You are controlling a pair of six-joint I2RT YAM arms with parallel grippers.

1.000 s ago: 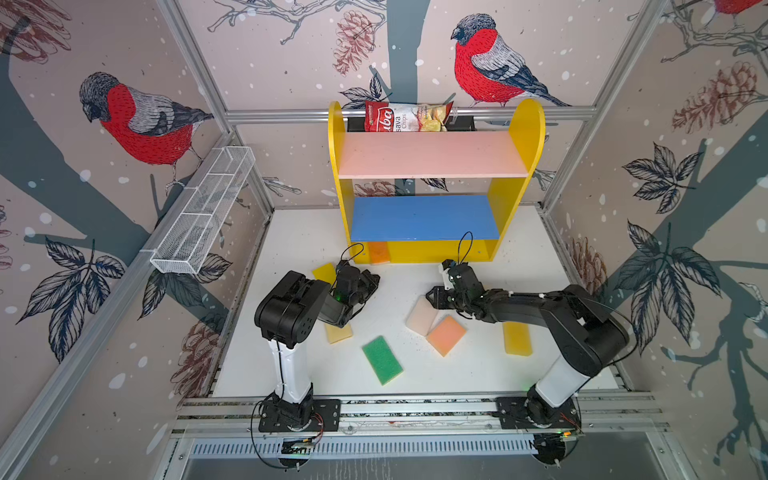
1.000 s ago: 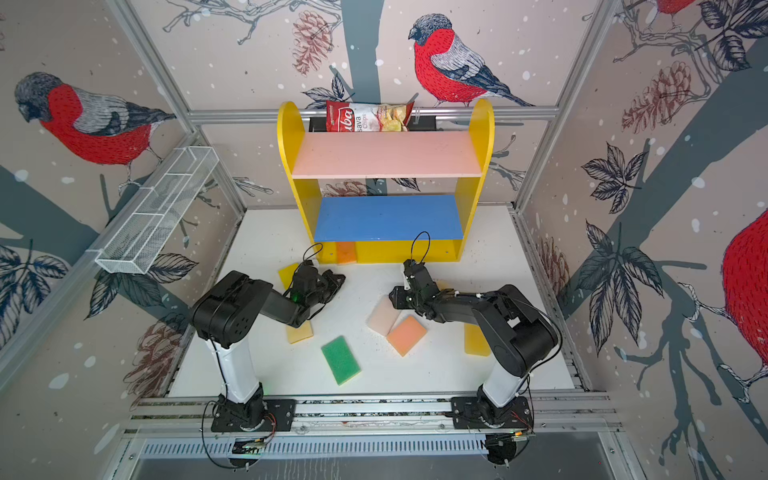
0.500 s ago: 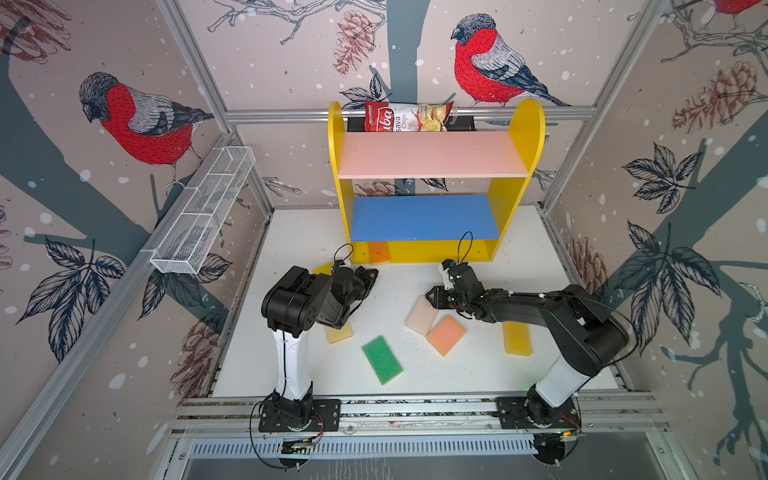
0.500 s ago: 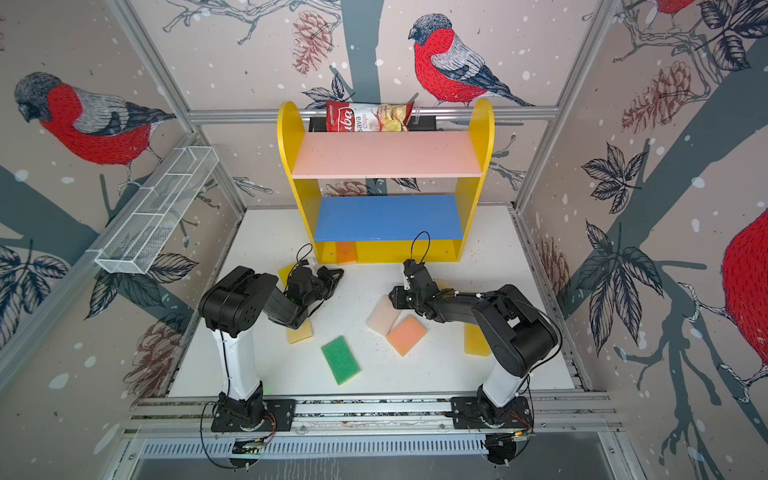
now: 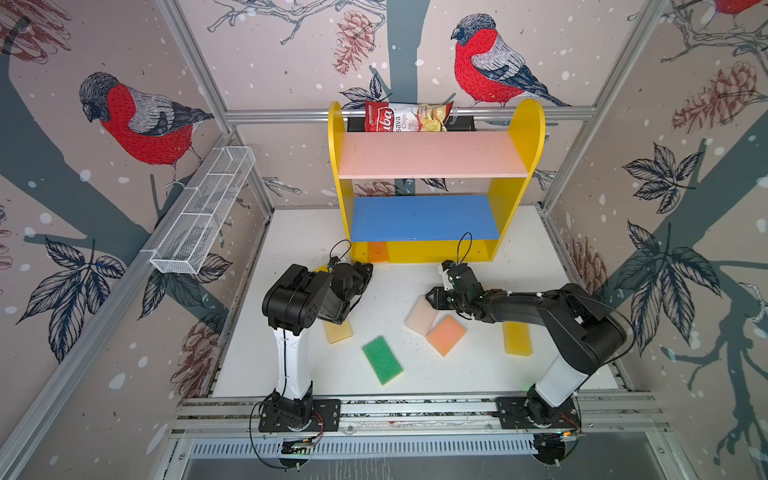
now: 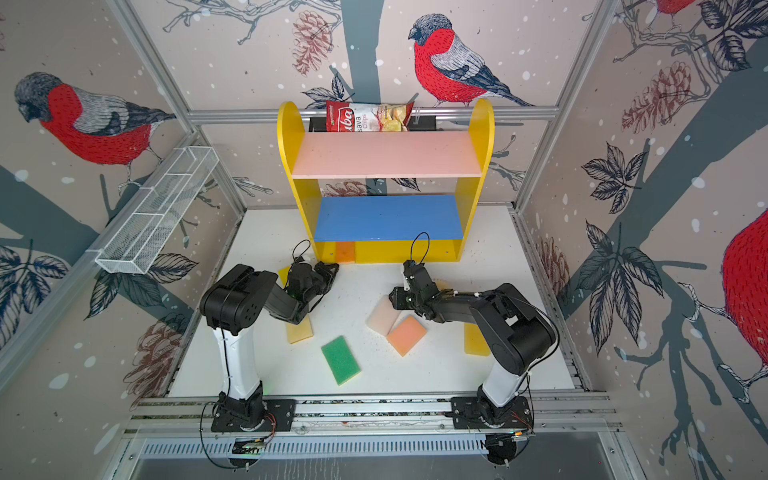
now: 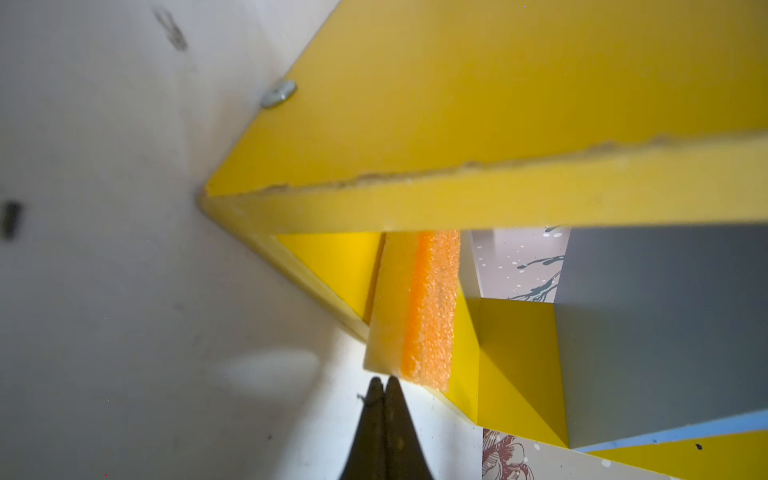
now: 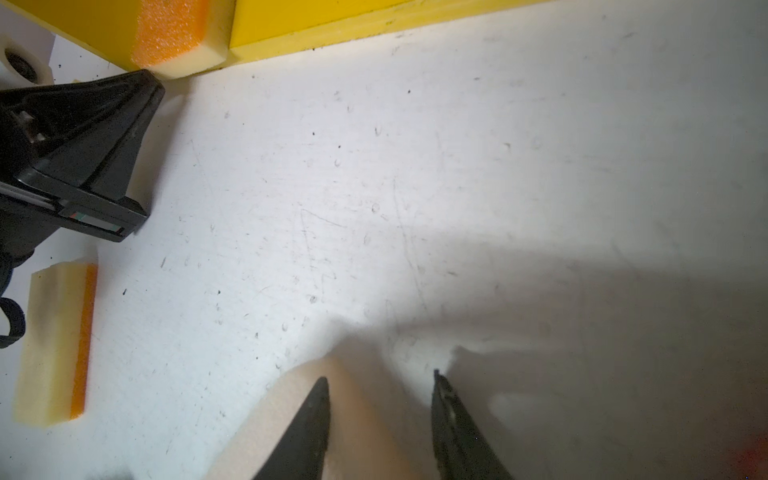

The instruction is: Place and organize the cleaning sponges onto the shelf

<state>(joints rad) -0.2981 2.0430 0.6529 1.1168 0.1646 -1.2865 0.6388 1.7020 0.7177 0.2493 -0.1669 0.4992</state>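
- Nearest the lower edge in both top views, the green sponge (image 5: pixel 382 360) lies flat on the bench (image 5: pixel 457 374), with its long axis slanting from upper left to lower right.
- Over at lower right, the yellow sponge (image 5: pixel 516 340) points straight up the frame, and its upper end is tucked under the right arm.
- Left of centre, the pale yellow sponge (image 5: pixel 338 331) pokes out from beneath the left arm, partly hidden.
- In the middle, the salmon sponge (image 5: pixel 446 335) sits like a diamond, long axis upper right to lower left. It is snug against the cream sponge (image 5: pixel 419 321), which slants from lower left to upper right.
- The right gripper (image 5: pixel 432 296) hangs over the cream sponge's upper end, jaws parted, with nothing clamped between them.
- Further up, the left gripper (image 7: pixel 384 383) is clenched tight on nothing, its tips aimed at the lowest tier of the shelf (image 5: pixel 515 137).
- Just beyond those tips, the orange sponge (image 7: pixel 432 307) lies flat at the left end of the shelf's base. Its orange face is up and its long axis runs back into the shelf.
- At the very back, a chips bag (image 5: pixel 407 117) rests behind the pink board.
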